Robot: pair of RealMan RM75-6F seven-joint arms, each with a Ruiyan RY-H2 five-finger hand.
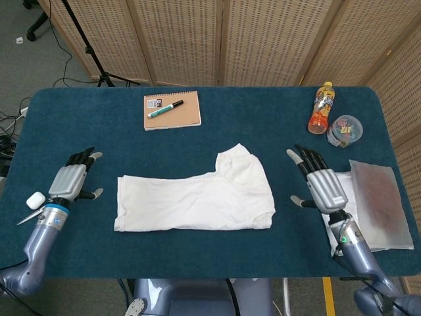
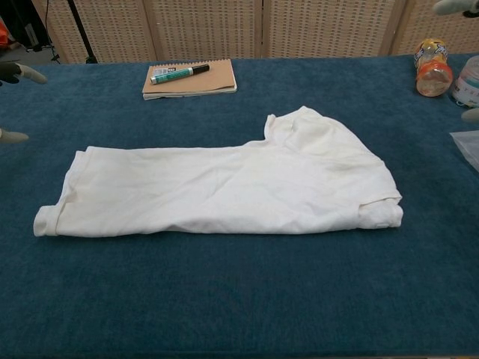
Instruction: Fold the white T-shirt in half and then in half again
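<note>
The white T-shirt [image 1: 197, 194] lies flat on the blue table, folded lengthwise, with a sleeve sticking up toward the back at its right end; in the chest view the T-shirt [image 2: 224, 187] fills the middle. My left hand [image 1: 69, 181] hovers left of the shirt's hem, fingers spread and empty. On the other side my right hand [image 1: 322, 185] is lifted to the right of the shirt, fingers apart, holding nothing. The chest view shows only fingertips [image 2: 19, 72] at its left edge and fingertips [image 2: 470, 114] at its right edge.
A notebook [image 1: 172, 110] with a green marker [image 1: 164, 108] lies at the back. An orange bottle [image 1: 321, 108] and a jar of clips [image 1: 345, 130] are back right. A plastic bag with cloth [image 1: 362, 204] lies right. Scissors [image 1: 41, 209] and a white case [image 1: 35, 200] lie left.
</note>
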